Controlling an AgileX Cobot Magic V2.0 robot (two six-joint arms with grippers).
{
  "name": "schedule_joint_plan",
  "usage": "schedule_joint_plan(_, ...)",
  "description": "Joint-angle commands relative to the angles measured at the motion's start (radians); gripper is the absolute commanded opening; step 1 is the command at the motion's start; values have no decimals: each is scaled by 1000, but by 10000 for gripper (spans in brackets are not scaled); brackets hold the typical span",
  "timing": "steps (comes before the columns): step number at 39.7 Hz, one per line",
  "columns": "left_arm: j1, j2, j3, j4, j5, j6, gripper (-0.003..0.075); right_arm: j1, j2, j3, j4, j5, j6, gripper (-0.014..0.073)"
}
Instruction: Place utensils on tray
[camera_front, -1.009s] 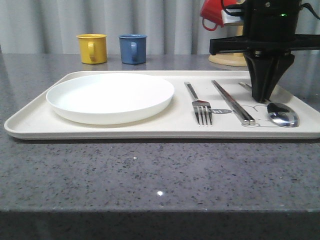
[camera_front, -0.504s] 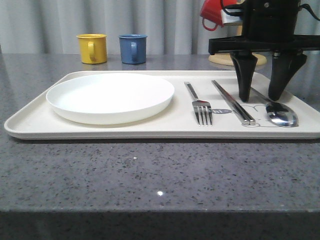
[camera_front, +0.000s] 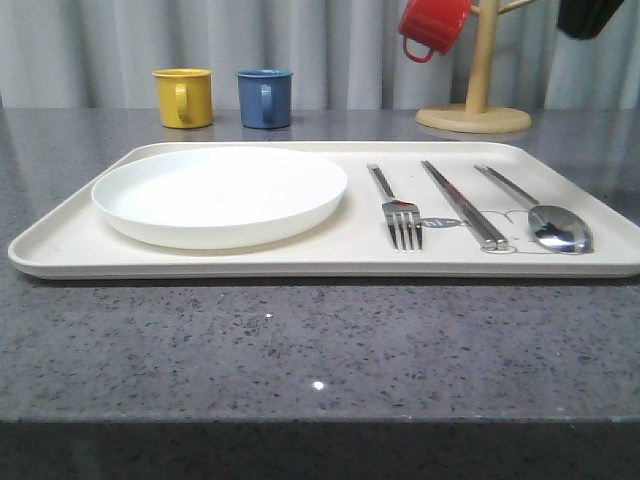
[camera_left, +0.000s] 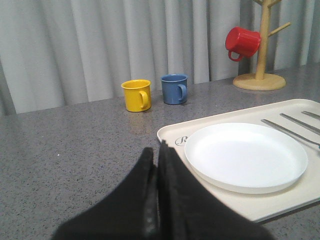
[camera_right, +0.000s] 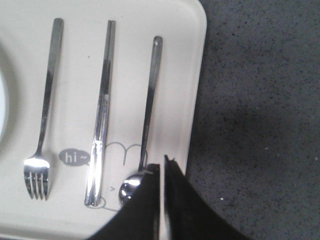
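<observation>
The cream tray (camera_front: 60, 245) holds the white plate (camera_front: 220, 190) on its left. To the right lie the fork (camera_front: 400, 215), the chopsticks (camera_front: 462, 203) and the spoon (camera_front: 555, 225), side by side. A black part of my right arm (camera_front: 585, 15) hangs high at the far right. In the right wrist view my right gripper (camera_right: 163, 161) is shut and empty, well above the spoon (camera_right: 150, 100) near the tray's rim (camera_right: 192, 60). My left gripper (camera_left: 157, 150) is shut on nothing, over the counter beside the tray's corner (camera_left: 172, 137).
A yellow mug (camera_front: 184, 96) and a blue mug (camera_front: 265, 97) stand behind the tray. A red mug (camera_front: 432, 24) hangs on a wooden mug tree (camera_front: 474, 115) at the back right. Grey stone counter (camera_front: 300, 350) stretches in front of the tray.
My right gripper opened over the spoon's handle, rose up and away to the top right, and is shut again. The spoon stays flat on the tray.
</observation>
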Motion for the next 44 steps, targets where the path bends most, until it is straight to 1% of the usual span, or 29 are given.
schedule_joint_plan(1,1,12,-26,-11,-78,-7,-18,-4,-136,74,-19,-89,-27,-64)
schedule_joint_plan(8,1,12,-26,-11,-78,-7,-18,-3,-405,406,-19,-362,-27,-69)
schedule_joint_plan(16,1,12,-26,-11,-78,-7,-18,-3,-778,798,-35,-659,-27,-69)
schedule_joint_plan(22,1,12,-26,-11,-78,-7,-18,-3,-1068,1017,-73,-839,-27,-69)
schedule_joint_plan(26,1,12,-26,-11,-78,-7,-18,-4,-1231,1088,-75,-861,-26,-67)
schedule_joint_plan(30,1,12,-26,-11,-78,-7,-18,-4,-1331,1110,-75,-848,-26,-67)
schedule_joint_plan(33,1,12,-26,-11,-78,-7,-18,-4,-1357,1110,-75,-832,-26,-67)
schedule_joint_plan(44,1,12,-26,-11,-78,-7,-18,-4,-1356,1110,-68,-765,-26,-67)
